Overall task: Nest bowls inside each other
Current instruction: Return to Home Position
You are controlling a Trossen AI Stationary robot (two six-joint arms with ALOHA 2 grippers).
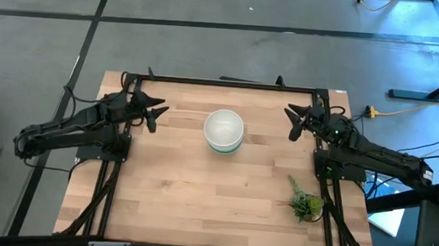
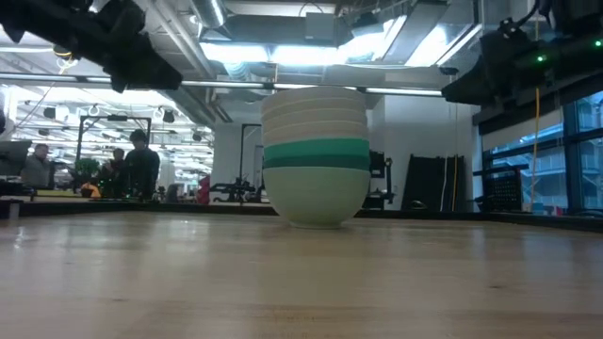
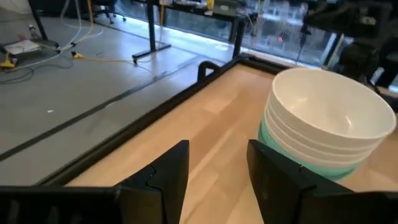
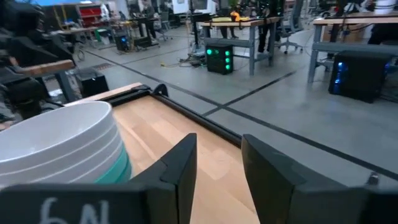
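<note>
All the bowls stand nested in one upright stack (image 1: 224,130) near the middle of the table, toward its far edge. The stack (image 2: 315,155) shows white bowls on top, turquoise and dark teal bands below them, and a pale mint green bowl at the bottom, whose base rests on the wood. My left gripper (image 1: 157,112) hangs open above the table to the left of the stack (image 3: 323,124). My right gripper (image 1: 296,121) hangs open to the right of the stack (image 4: 62,146). Neither touches a bowl.
A small green plant sprig (image 1: 304,201) lies near the table's right edge, toward its near side. A black frame rail (image 1: 222,83) runs along the far edge. Bare wood (image 1: 200,190) spreads over the near half. People stand in the room beyond (image 2: 139,162).
</note>
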